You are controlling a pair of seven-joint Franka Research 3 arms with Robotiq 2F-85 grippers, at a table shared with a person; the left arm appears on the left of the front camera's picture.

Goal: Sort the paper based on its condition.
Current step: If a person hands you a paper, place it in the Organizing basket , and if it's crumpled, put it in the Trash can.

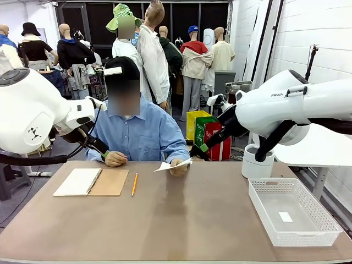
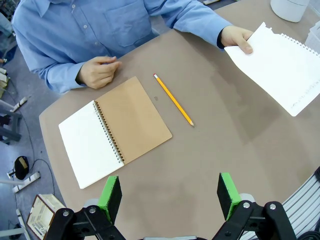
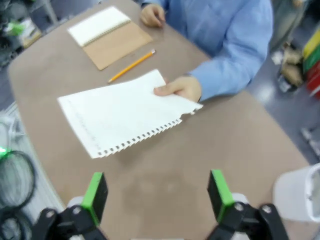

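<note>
The person across the table holds the paper (image 1: 171,164) in one hand (image 1: 179,168), just above the tabletop. It is a white sheet (image 3: 120,112) with torn spiral holes along one long edge, seen flat in the right wrist view and at the upper right (image 2: 280,67) in the left wrist view. My left gripper (image 2: 170,195) hangs open above the table near the notebook, nothing between its green pads. My right gripper (image 3: 156,192) is open too, raised over the table a little short of the sheet.
An open spiral notebook (image 1: 91,182) with a brown cover lies at the left, a yellow pencil (image 1: 134,183) beside it. A white mesh basket (image 1: 291,212) with a small white tag sits at the right. A white round bin (image 1: 257,162) stands behind it.
</note>
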